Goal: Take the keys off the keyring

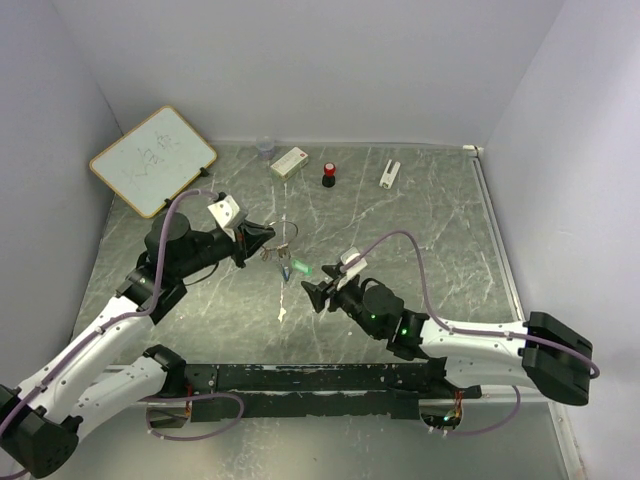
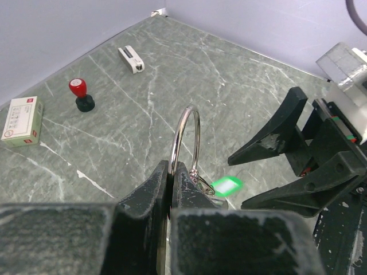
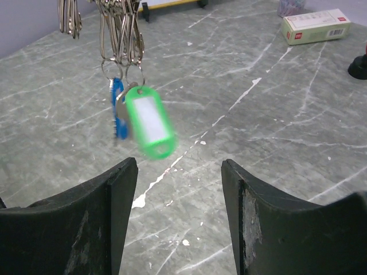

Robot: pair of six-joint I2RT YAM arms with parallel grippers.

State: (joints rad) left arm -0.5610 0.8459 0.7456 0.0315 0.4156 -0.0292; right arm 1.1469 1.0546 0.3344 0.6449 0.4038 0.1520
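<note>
Left end effector (image 2: 171, 172) clamps keyring (image 2: 190, 109); keys (image 3: 118, 109) dangle upper left in right wrist view; right end effector (image 3: 179, 172), jaws apart, should next grasp one.

This is a robotics lab bench, a boxed-in test cell rather than a home or shop. Plain pale walls (image 1: 330, 60) close in a grey marble-patterned tabletop (image 1: 430, 220) on three sides. The left arm (image 1: 100, 345) and right arm (image 1: 470, 340) are bolted to a black rail (image 1: 320, 378) at the near edge and trail purple cables (image 1: 400, 236). A whiteboard (image 1: 152, 160) leans far left, and a small box (image 1: 289, 162) and a red-capped stamp (image 1: 329, 175) sit as loose props.
</note>
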